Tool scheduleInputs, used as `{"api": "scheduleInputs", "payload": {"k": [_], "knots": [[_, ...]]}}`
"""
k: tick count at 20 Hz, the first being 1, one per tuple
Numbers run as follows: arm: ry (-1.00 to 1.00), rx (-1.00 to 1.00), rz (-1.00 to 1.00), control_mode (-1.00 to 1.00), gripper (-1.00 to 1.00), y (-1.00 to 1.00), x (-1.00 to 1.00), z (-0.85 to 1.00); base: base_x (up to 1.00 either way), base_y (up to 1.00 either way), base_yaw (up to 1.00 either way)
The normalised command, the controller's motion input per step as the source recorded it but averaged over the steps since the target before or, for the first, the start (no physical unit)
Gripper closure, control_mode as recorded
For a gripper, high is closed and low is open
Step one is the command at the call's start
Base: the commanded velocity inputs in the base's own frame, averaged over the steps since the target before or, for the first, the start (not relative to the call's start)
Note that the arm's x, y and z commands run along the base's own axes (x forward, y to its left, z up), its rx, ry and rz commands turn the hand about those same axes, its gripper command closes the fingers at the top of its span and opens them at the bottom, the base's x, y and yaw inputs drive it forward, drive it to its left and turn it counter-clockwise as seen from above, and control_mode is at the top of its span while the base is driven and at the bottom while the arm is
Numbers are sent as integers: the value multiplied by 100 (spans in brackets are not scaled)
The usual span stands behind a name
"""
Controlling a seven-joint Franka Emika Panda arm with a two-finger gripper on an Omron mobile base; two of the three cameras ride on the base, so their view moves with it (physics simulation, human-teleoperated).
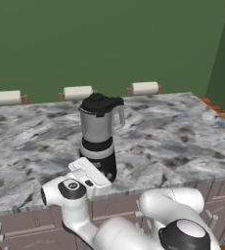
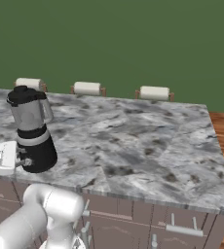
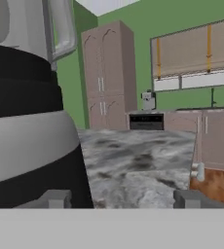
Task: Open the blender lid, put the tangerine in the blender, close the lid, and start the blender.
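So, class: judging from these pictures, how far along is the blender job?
Looks done: the blender lid sits closed on the blender. Whether the tangerine is inside cannot be told. In hand: the gripper is level with the black base. Left: starting the blender.

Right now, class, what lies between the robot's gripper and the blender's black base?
Nothing: in the right base view the gripper sits right against the blender, beside its black base, with no object between them.
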Motion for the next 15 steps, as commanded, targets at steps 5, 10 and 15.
{"api": "scheduleInputs", "payload": {"k": [5, 10, 15], "knots": [[-10, 4, 0, -100, -100, -5, 4, -8, 0, 0, 0], [-14, 8, 0, -100, -100, -31, 0, -21, 0, 0, 0], [-13, 10, 0, -100, -100, -36, 0, -28, 0, 0, 0]]}}
